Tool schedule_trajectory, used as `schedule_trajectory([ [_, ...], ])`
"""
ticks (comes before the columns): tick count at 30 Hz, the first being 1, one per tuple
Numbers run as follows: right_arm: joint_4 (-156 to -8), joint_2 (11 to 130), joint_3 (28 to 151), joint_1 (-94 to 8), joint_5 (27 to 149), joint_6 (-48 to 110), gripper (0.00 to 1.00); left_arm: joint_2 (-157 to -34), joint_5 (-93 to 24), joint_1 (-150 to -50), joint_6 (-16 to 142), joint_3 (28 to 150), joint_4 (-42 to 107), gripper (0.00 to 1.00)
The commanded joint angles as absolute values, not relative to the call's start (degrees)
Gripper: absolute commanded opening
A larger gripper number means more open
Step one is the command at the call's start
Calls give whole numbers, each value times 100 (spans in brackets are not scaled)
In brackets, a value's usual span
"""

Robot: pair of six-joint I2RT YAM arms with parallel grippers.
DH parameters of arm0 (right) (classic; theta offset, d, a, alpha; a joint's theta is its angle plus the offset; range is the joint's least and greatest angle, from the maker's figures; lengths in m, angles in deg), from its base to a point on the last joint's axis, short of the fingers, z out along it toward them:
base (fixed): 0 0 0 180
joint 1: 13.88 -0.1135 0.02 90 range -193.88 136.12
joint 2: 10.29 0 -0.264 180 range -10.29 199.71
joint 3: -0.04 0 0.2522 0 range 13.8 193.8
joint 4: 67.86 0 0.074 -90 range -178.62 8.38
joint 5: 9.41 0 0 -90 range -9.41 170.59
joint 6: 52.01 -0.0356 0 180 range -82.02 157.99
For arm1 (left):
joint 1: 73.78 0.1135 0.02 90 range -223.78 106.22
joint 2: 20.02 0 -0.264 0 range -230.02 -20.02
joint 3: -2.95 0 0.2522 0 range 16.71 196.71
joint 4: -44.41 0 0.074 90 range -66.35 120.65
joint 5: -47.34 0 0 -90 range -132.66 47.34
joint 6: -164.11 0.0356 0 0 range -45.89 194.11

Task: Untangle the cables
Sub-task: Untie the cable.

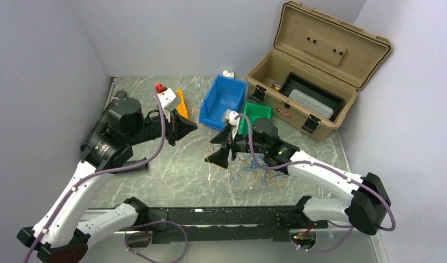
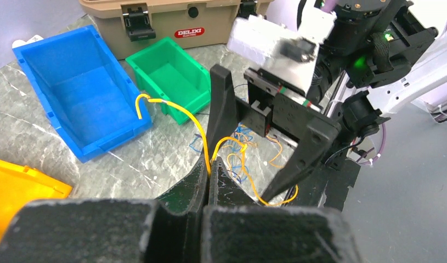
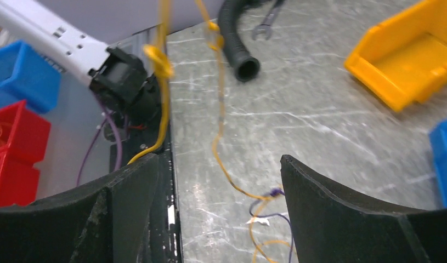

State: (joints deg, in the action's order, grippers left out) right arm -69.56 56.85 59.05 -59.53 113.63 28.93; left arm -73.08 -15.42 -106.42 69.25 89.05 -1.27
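The cables are thin blue, yellow-orange and dark wires lying in a loose tangle (image 1: 258,175) on the marble table in front of the right arm. My left gripper (image 2: 213,170) is shut on one yellow wire (image 2: 180,112), which arcs up over the blue bin's edge. In the top view the left gripper (image 1: 188,127) sits left of the tangle. My right gripper (image 1: 221,147) is open and holds nothing. A yellow-orange strand (image 3: 218,129) hangs between its fingers (image 3: 139,192), and a dark purple strand (image 3: 273,204) lies below it.
A blue bin (image 1: 224,101), a green bin (image 1: 258,112) and a yellow bin (image 1: 181,104) stand behind the grippers. An open tan toolbox (image 1: 314,71) is at the back right. A fat black corrugated hose (image 3: 237,46) and a wrench (image 3: 265,23) lie at the left.
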Motion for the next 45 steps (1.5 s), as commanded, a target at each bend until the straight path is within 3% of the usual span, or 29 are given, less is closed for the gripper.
schedule_trajectory([
  [1, -6681, 5911, 6318, -6222, 11848, 3352, 83, -7332, -1334, -10657, 6997, 9045, 201, 0],
  [9, -6200, 6293, 6268, -6373, 11113, 3032, 76, -7348, -1171, -10659, 6814, 9056, 474, 0],
  [19, -6014, 6843, 5392, -6371, 8981, 1960, 35, -7405, -2689, -10648, 6778, 9975, 200, 0],
  [23, -5964, 6625, 4579, -6371, 8438, 1464, 31, -7458, -3745, -10651, 6886, 10527, -162, 0],
  [31, -8424, 5207, 4054, -6235, 5706, 95, 22, -7111, -5529, -10647, 7053, 10621, -399, 0],
  [37, -9886, 4601, 4199, -5720, 5059, -800, 21, -6952, -6177, -10652, 7102, 10522, -524, 0],
  [39, -10406, 4510, 4228, -5363, 4964, -1181, 14, -6898, -6374, -10643, 7114, 10475, -544, 0],
  [41, -10805, 4368, 4205, -4992, 4941, -1484, 0, -6841, -6520, -10647, 7160, 10409, -543, 0],
  [45, -11091, 3852, 4049, -4639, 4857, -1726, 0, -6761, -6608, -10648, 7206, 10230, -537, 0],
])
